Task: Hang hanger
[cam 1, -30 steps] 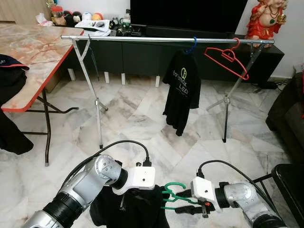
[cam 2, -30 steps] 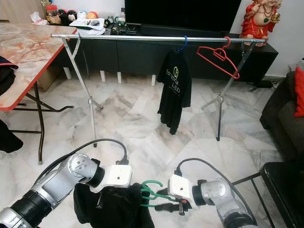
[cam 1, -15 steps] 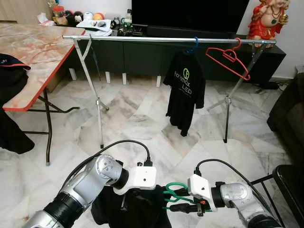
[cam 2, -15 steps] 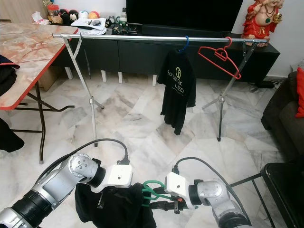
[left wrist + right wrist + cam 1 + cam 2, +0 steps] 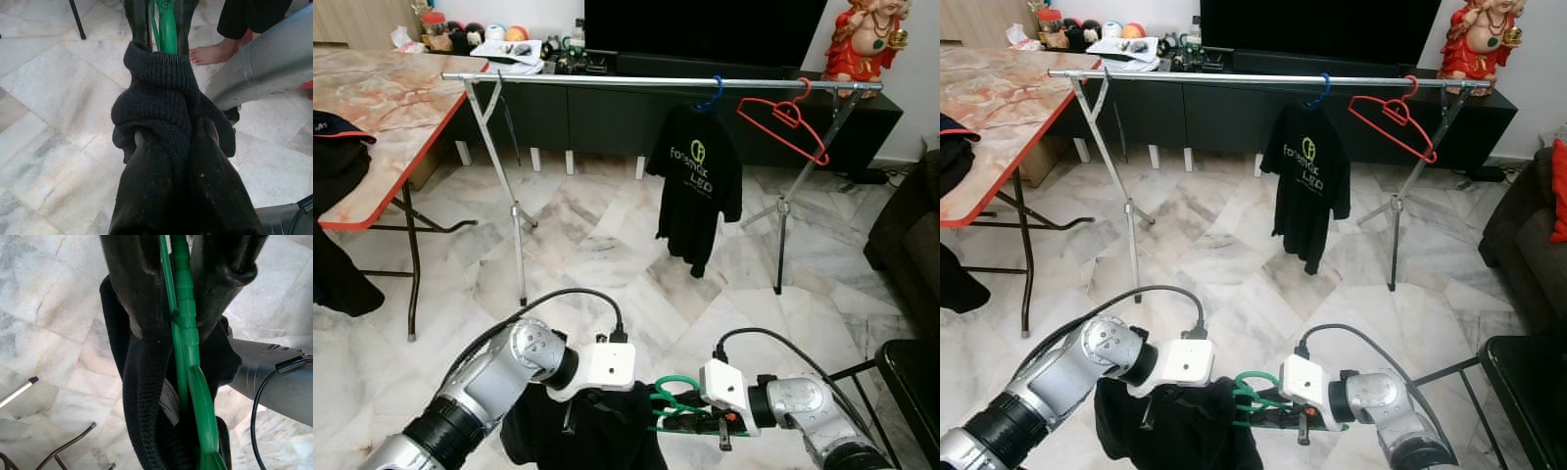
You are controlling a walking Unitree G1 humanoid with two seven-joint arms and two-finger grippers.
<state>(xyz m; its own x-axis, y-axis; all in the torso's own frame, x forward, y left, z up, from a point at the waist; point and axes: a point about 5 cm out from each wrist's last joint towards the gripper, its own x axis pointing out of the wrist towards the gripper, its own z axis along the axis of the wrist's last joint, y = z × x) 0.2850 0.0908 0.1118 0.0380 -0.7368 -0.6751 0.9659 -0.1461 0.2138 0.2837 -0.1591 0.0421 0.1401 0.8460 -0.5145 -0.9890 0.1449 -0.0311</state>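
Low before the rack, right gripper (image 5: 178,298) pinching green hanger (image 5: 188,357), dark garment (image 5: 171,147) draped, left gripper (image 5: 159,29) seemingly gripping both

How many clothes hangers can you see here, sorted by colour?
Blue hanger, on the rail with a black T-shirt: 1
Red hanger, bare on the rail: 1
Green hanger, carrying a black garment, held between the left pincer and the right pincer: 1
Total: 3 hangers
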